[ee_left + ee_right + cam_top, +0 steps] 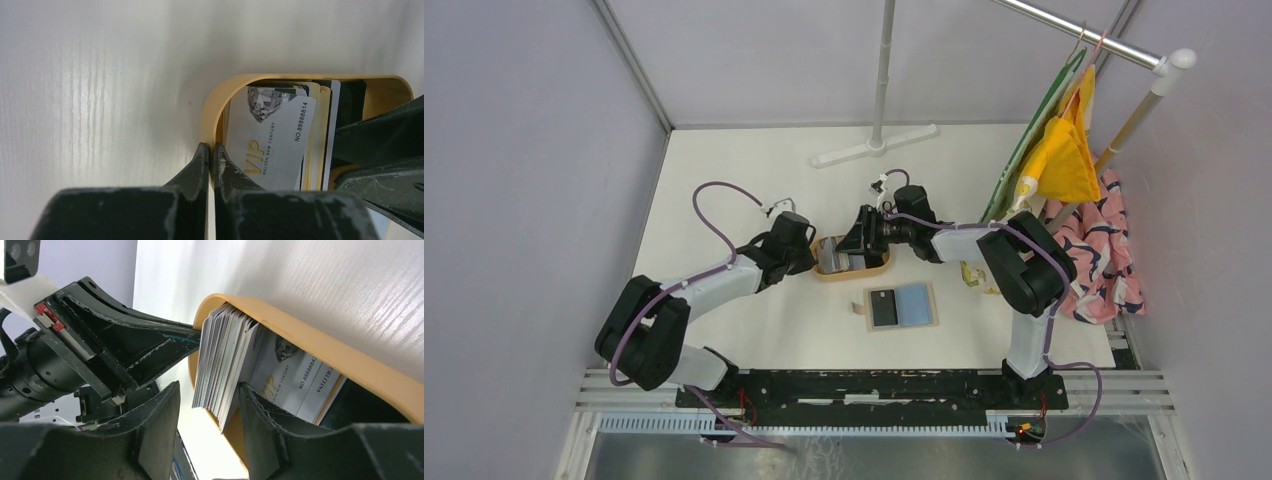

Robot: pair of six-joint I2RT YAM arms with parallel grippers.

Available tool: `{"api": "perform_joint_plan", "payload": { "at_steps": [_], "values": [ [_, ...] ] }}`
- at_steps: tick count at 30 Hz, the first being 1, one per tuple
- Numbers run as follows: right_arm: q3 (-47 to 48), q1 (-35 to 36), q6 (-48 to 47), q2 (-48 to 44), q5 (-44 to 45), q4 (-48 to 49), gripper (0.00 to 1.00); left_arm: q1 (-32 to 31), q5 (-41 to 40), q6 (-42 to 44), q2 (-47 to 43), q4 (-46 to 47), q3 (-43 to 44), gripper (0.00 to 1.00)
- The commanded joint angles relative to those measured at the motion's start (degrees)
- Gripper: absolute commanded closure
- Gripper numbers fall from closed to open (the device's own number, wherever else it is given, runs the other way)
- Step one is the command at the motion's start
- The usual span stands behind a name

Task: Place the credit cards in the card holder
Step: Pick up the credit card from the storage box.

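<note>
Tabletop (754, 180) white, walls (524, 150) lilac; card holder (916, 304) open on it.

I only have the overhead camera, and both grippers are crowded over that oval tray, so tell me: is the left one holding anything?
Observer: Yes. In the left wrist view the left gripper is pinched shut on the rim of the oval wooden tray.
Operator: And the right one, does it have a card?
Observer: Not clamped. In the right wrist view the right gripper straddles a stack of credit cards standing on edge in the tray, with a gap showing beside the stack.
Operator: Can you read anything on the cards?
Observer: The white card facing the left wrist camera reads VIP.
</note>
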Motion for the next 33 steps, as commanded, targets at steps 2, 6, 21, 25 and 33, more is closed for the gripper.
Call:
{"api": "perform_joint_plan", "payload": {
  "at_steps": [2,6,21,25,33],
  "values": [
    [2.55,0.03,-3.42,1.50,0.29,-2.10,0.48,-0.84,1.05,-3.73,0.04,5.95,4.38,0.98],
    [2.60,0.20,-2.60,3.11,-0.90,-0.92,0.43,-1.14,1.11,-3.67,0.55,5.95,4.78,0.98],
    [3.36,-0.51,1.09,5.35,-4.80,4.01,0.41,-2.33,0.48,-3.75,1.77,6.12,5.43,0.98],
    [2.88,-2.24,1.29,3.86,-5.31,4.17,0.43,-2.35,-0.70,-3.54,1.48,5.45,5.45,0.98],
    [2.17,-4.66,-0.13,1.50,-5.83,3.04,0.46,-2.34,-2.01,-2.97,2.02,4.50,6.28,0.98]
  ]
}}
